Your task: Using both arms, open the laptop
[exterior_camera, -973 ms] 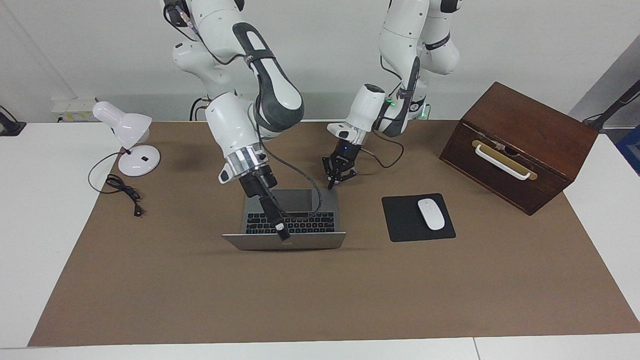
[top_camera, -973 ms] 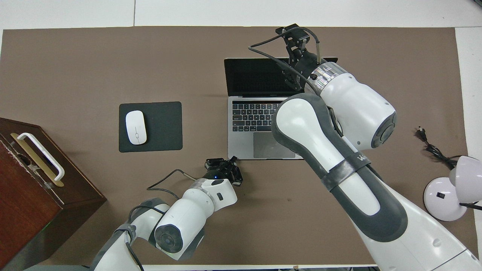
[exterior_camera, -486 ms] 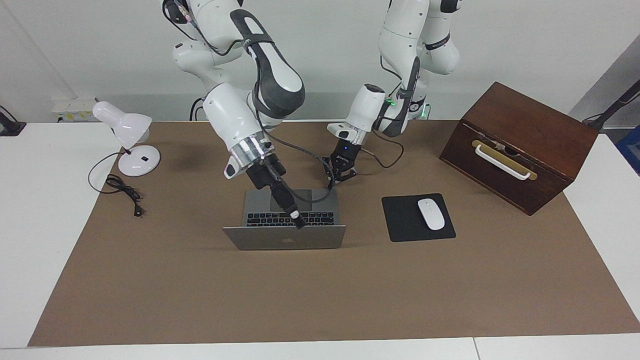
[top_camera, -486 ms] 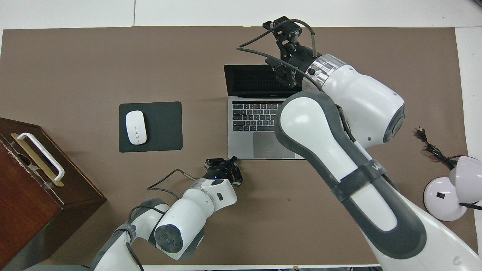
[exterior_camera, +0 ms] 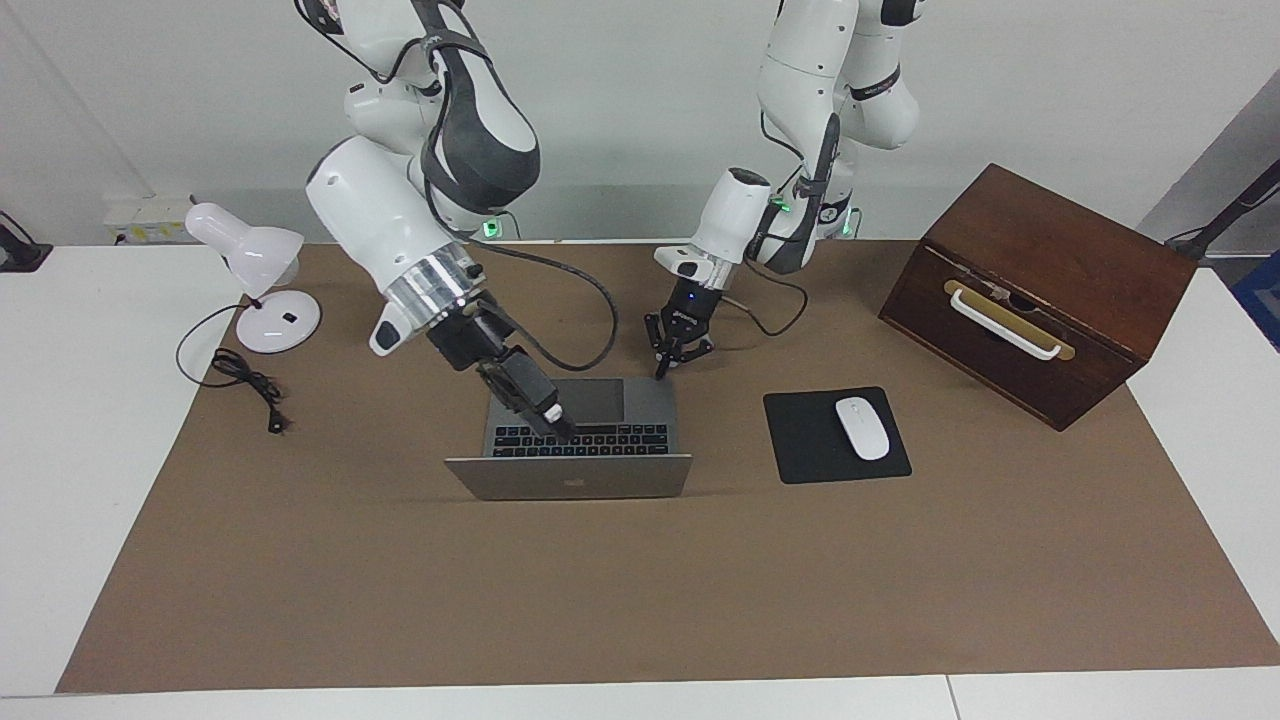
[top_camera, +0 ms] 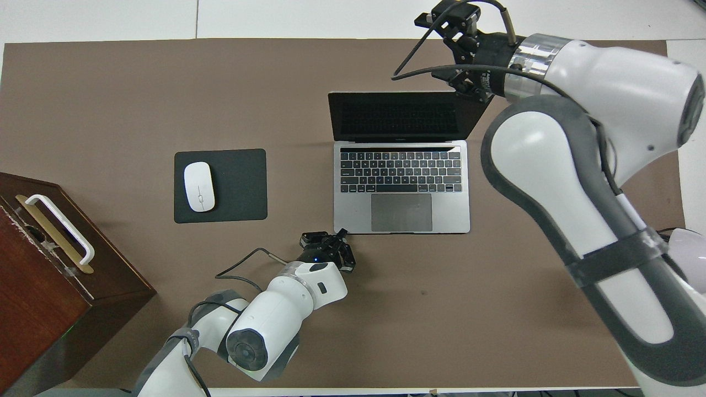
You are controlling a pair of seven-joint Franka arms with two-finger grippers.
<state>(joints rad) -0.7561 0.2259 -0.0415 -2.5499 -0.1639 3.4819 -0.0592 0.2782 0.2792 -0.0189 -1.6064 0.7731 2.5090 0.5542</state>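
Laptop (exterior_camera: 580,440) stands open — left hand (exterior_camera: 660,371) at its corner, right hand (exterior_camera: 558,420) high above the screen's top edge; grips apparently empty, unclear.

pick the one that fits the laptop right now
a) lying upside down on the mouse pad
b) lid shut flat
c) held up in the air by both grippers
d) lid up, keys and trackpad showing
d: the laptop rests on the brown table cover with its lid raised, so the overhead view shows the dark screen, black keys and grey trackpad, while the mouse pad beside it holds only a white mouse.
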